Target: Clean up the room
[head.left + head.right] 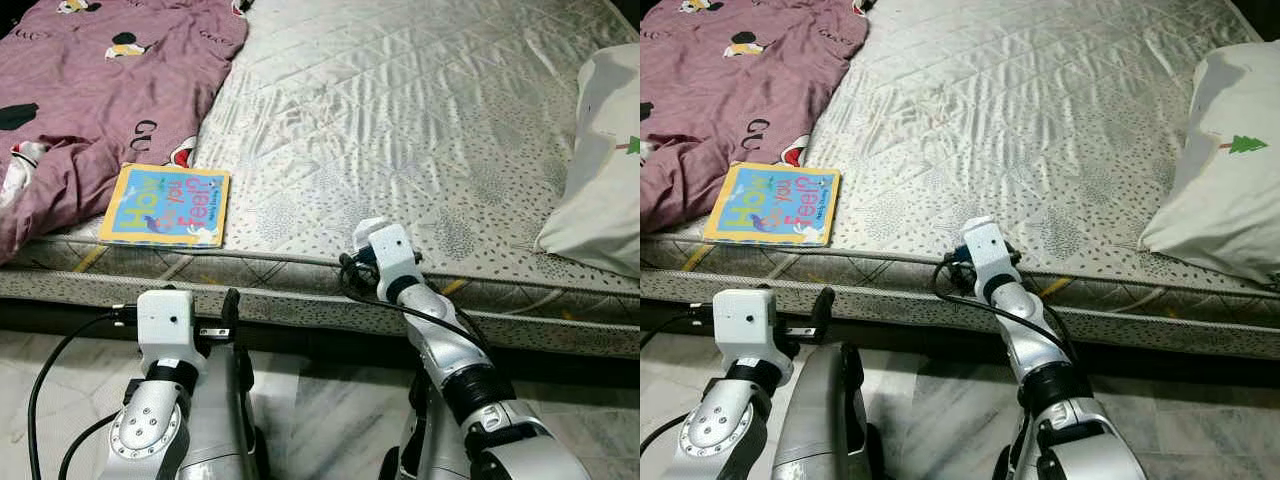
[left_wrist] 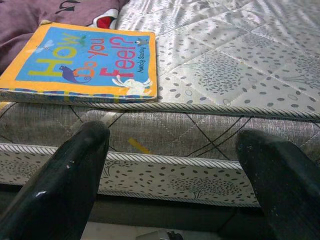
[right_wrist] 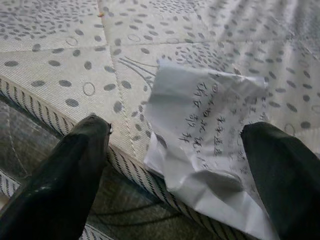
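A crumpled white paper (image 3: 210, 130) with handwriting lies on the front edge of the patterned mattress (image 1: 400, 110). My right gripper (image 3: 177, 129) is open, one finger on each side of the paper and neither touching it. From the head views my right wrist (image 1: 388, 250) reaches up to that edge and hides part of the paper. A colourful children's book (image 1: 166, 205) lies flat at the mattress edge further left, beside a purple blanket (image 1: 90, 90). My left gripper (image 2: 172, 135) is open and empty, held below and in front of the book (image 2: 85, 60), facing the side of the mattress.
A white pillow (image 1: 605, 170) with a small green tree print rests at the right of the bed. Marble-look floor (image 1: 320, 410) runs below the bed's side. Black cables (image 1: 45, 380) hang from both arms.
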`<state>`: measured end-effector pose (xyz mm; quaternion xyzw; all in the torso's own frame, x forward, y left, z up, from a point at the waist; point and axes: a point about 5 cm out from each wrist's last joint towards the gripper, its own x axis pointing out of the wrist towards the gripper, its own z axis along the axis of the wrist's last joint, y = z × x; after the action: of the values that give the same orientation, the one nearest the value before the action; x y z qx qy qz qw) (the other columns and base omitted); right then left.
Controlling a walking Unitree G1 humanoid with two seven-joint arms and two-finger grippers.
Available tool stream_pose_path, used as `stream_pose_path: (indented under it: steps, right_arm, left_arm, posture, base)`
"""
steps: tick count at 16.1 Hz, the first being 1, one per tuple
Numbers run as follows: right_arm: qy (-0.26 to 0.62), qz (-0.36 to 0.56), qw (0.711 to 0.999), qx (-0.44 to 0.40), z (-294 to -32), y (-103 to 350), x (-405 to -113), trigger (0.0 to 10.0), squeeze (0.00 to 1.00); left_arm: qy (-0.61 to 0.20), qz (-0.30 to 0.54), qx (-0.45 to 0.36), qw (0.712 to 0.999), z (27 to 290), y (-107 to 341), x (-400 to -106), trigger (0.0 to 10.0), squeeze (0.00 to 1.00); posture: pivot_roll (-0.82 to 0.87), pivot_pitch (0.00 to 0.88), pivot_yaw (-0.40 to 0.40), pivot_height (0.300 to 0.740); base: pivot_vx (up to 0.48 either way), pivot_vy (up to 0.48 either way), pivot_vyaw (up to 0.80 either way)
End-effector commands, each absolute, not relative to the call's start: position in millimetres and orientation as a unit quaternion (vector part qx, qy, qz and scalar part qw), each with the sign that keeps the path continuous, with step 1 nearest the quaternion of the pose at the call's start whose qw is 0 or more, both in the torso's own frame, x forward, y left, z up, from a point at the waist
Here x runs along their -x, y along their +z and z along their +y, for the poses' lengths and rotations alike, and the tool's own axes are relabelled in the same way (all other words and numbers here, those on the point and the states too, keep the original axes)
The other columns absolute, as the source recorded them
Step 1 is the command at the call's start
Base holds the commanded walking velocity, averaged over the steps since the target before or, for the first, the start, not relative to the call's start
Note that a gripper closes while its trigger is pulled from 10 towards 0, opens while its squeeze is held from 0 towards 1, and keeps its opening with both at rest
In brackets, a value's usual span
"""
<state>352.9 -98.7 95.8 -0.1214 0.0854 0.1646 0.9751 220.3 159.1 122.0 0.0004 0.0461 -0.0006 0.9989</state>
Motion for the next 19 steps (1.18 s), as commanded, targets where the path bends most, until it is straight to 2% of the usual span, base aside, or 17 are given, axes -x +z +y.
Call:
stream_pose_path:
  steps: [1, 5, 14, 19]
  right_arm:
    - [0.168, 0.087, 0.974, 0.122, -94, 93, -352, 0.0, 0.0]
    - [0.164, 0.083, 0.975, 0.126, -92, 94, -352, 0.0, 0.0]
    - [0.115, 0.086, 0.977, 0.155, -107, 99, -363, 0.0, 0.0]
    - [0.096, 0.069, 0.981, 0.154, -113, 114, -375, 0.0, 0.0]
  left_arm:
    - [0.011, 0.046, -0.003, 0.999, 162, 123, -219, 10.0, 0.0]
    - [0.013, 0.04, -0.001, 0.999, 163, 125, -222, 10.0, 0.0]
    - [0.013, 0.026, 0.0, 1.0, 162, 128, -235, 10.0, 0.0]
    - [0.006, -0.006, -0.003, 1.0, 162, 134, -263, 10.0, 0.0]
  posture:
    - [0.1, 0.213, -0.015, 0.503]
    - [0.1, 0.211, -0.019, 0.503]
    - [0.09, 0.165, -0.022, 0.503]
    - [0.08, 0.043, -0.029, 0.503]
  base:
    - [0.0, 0.0, 0.0]
    - [0.0, 0.0, 0.0]
    - [0.0, 0.0, 0.0]
    - [0.0, 0.0, 0.0]
